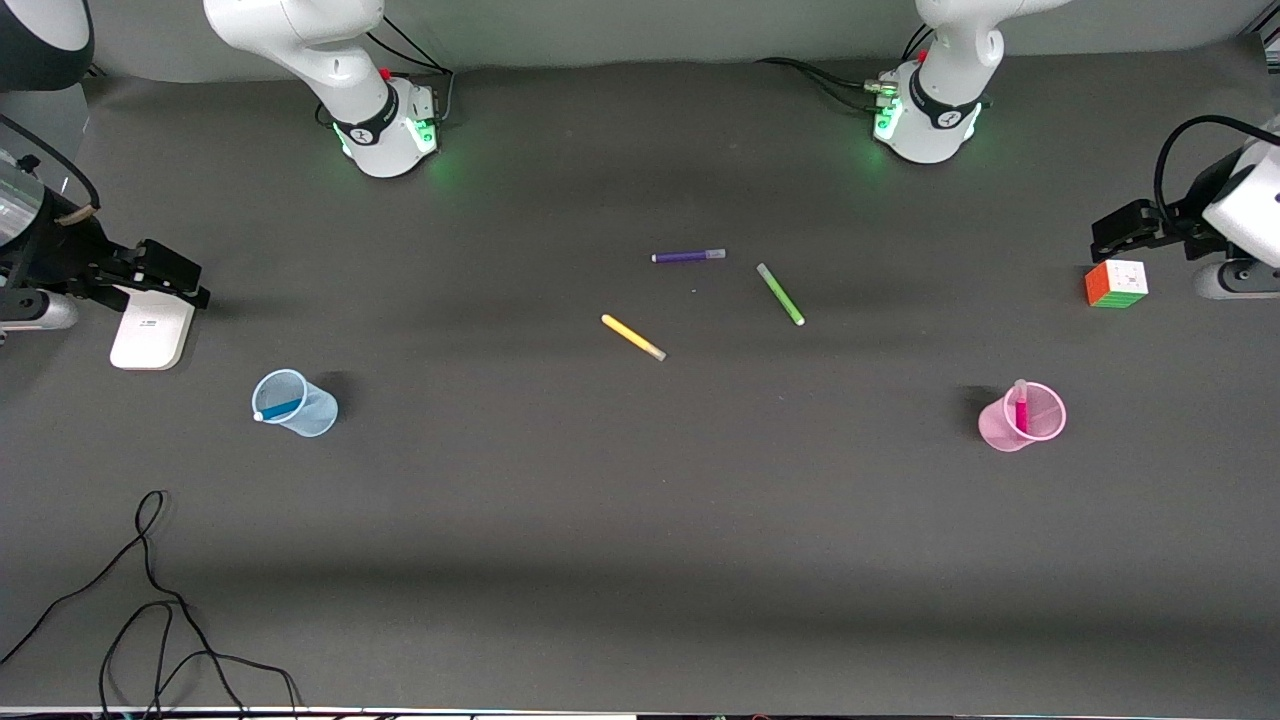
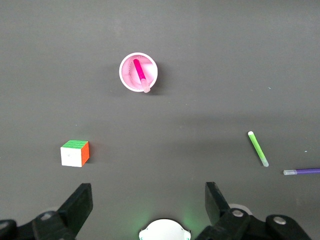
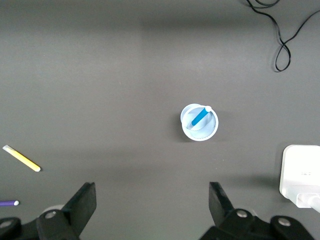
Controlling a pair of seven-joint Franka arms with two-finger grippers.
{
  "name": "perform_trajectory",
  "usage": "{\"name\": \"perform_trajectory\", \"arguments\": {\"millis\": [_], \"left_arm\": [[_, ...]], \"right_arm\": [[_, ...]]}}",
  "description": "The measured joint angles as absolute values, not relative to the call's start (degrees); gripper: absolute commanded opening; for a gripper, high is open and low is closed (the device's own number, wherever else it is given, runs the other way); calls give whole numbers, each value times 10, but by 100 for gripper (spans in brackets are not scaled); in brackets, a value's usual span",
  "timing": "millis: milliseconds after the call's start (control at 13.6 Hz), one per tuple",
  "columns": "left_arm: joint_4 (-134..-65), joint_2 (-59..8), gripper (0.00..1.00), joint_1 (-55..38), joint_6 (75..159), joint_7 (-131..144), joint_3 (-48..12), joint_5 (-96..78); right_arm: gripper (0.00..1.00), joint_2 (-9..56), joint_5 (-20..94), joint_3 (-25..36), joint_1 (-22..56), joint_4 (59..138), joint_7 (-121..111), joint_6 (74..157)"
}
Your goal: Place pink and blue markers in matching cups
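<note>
The light blue cup [image 1: 318, 412] stands toward the right arm's end of the table, with the blue marker [image 1: 280, 408] leaning inside it. The pink cup [image 1: 995, 425] stands toward the left arm's end, with the pink marker [image 1: 1021, 410] inside it. My right gripper [image 1: 175, 275] hangs open and empty above the white device, well away from the blue cup [image 3: 210, 131] and blue marker [image 3: 200, 117]. My left gripper [image 1: 1125, 228] hangs open and empty above the table beside the cube, away from the pink cup [image 2: 125, 75] and pink marker [image 2: 140, 74].
Purple [image 1: 688, 256], green [image 1: 780, 294] and yellow [image 1: 633, 337] markers lie mid-table. A colour cube [image 1: 1116, 283] sits below the left gripper. A white device [image 1: 150, 335] lies below the right gripper. A black cable [image 1: 150, 600] lies near the front edge.
</note>
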State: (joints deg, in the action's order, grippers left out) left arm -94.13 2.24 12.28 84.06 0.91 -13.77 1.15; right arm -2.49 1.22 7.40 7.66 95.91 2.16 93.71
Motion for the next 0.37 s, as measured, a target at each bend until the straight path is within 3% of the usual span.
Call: {"name": "perform_trajectory", "arguments": {"millis": [367], "left_arm": [[-947, 22, 100, 119, 837, 9, -139, 11]], "right_arm": [[100, -26, 12, 70, 77, 957, 22, 932]]}}
